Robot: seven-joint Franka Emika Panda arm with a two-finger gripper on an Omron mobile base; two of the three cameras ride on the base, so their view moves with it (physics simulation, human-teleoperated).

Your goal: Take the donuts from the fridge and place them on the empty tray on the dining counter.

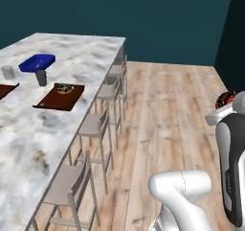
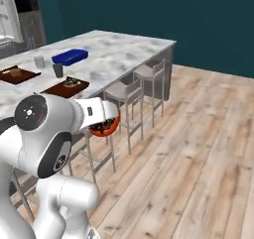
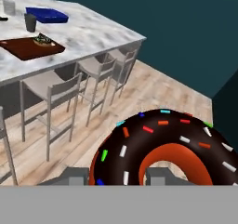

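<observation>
My gripper [image 3: 116, 177] is shut on the red-orange donut with dark brown icing and coloured sprinkles [image 3: 162, 148], held in the air over the wooden floor beside the stools. The same donut [image 2: 104, 127] hangs under the gripper [image 2: 105, 120] in the right base view and sits at the right edge [image 1: 224, 99] of the left base view. The tan donut [image 1: 63, 87] [image 2: 71, 81] [image 3: 42, 40] lies at the far end of the reddish-brown tray [image 1: 57, 100] [image 2: 58, 90] [image 3: 23, 49] on the marble dining counter [image 1: 28, 129]. The fridge's pale open door [image 2: 9, 20] shows at the far left.
A blue tray [image 1: 37, 62] [image 2: 70, 56], two grey cups [image 1: 41, 77] [image 1: 7, 72] and a twin brown tray with a tan block [image 2: 17, 74] share the counter. Stools [image 1: 103, 93] [image 2: 126, 91] line its near side, with open wood floor [image 1: 167, 110] to the right.
</observation>
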